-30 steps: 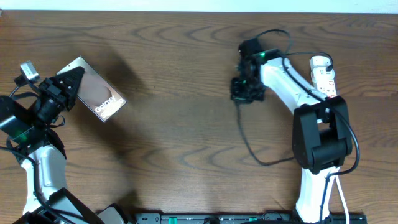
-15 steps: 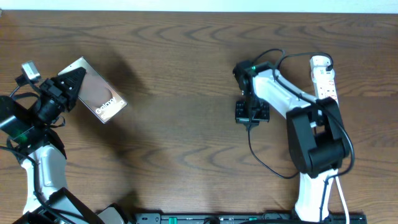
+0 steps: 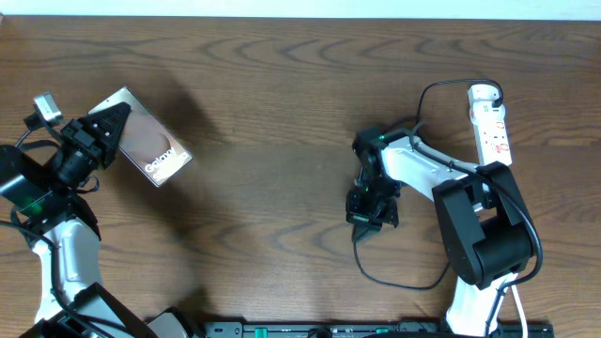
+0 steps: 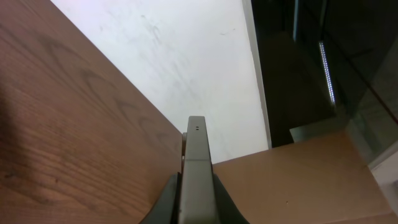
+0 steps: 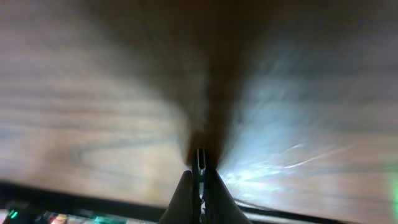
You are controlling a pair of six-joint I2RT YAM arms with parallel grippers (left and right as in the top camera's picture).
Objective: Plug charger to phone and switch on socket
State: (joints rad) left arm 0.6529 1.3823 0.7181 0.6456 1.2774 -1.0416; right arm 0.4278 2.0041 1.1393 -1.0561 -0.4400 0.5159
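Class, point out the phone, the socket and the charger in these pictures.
phone (image 3: 150, 143), overhead view, middle of its glossy face.
socket (image 3: 492, 122), overhead view, white body of the strip.
charger (image 3: 404, 284), overhead view, loop of thin black cable.

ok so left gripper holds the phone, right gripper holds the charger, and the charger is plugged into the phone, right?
No: the charger is not plugged in. The overhead view shows the phone in the left gripper at far left and the charger in the right gripper at the right, well apart. The rest holds.
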